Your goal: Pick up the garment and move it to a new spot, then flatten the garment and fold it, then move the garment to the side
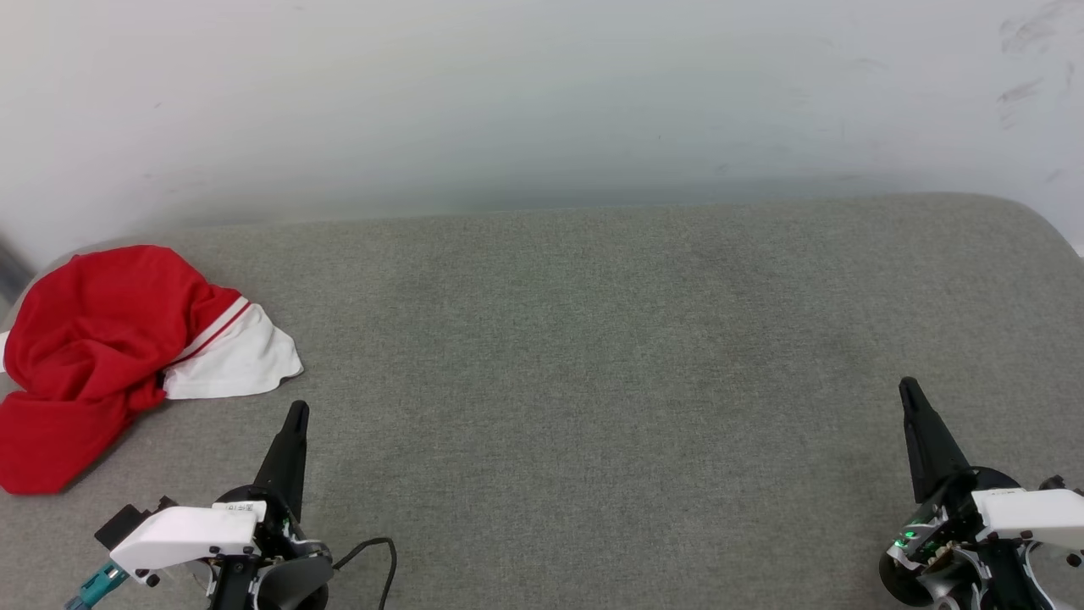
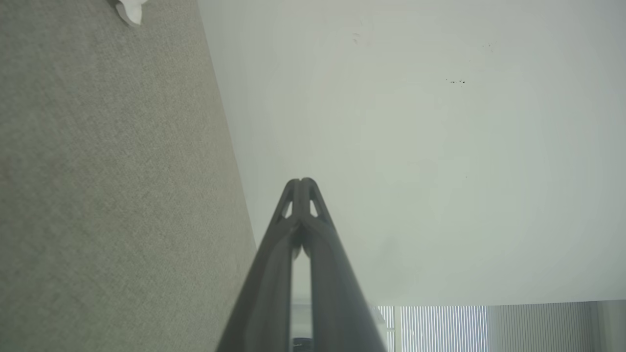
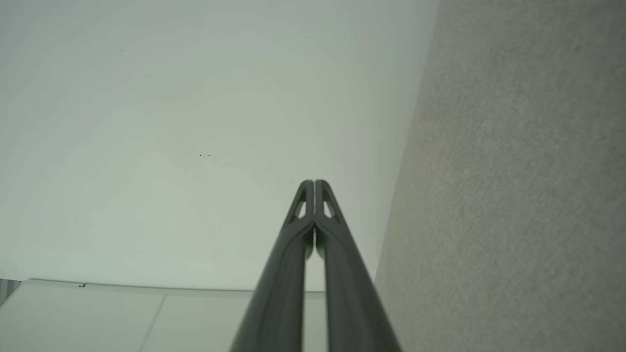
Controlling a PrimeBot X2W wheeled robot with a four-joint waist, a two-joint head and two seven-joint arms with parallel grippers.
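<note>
Left gripper point(image 1: 298, 410) closed, empty, near crumpled garment point(image 1: 102, 347).

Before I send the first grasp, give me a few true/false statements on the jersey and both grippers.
1. The garment lies bunched up at the left end of the grey surface. True.
2. The left gripper is clamped on the garment. False: it is shut on nothing and sits apart from the cloth.
3. The right gripper is shut and empty. True.
4. The right gripper is the one closer to the garment. False: the left gripper is far closer.
</note>
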